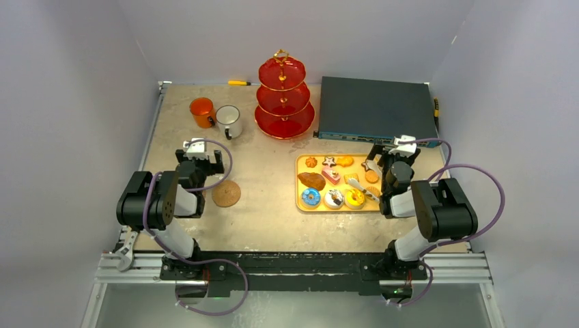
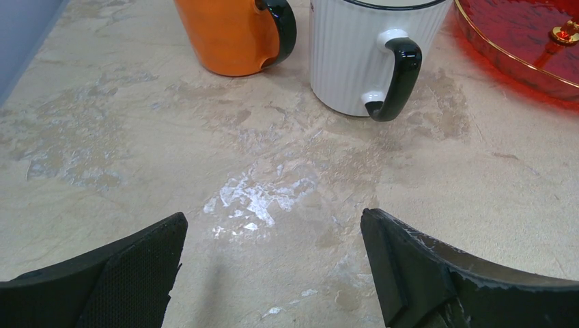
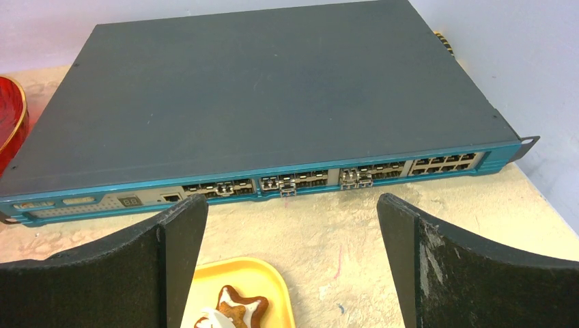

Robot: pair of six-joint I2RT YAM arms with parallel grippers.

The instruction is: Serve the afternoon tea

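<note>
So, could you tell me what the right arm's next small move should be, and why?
Probably lower the right gripper onto the star cookie: its jaws stand open and empty over a corner of the yellow tray; the red stand looks bare.

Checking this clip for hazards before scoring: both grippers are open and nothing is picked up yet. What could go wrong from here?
1. The orange mug and white mug stand close together; the wide-open left gripper closing on one could knock the other.
2. The pastries lie crowded on the yellow tray; the right gripper may nudge neighbours when picking one.
3. The red stand is tall; loading its upper tiers could tip it.
</note>
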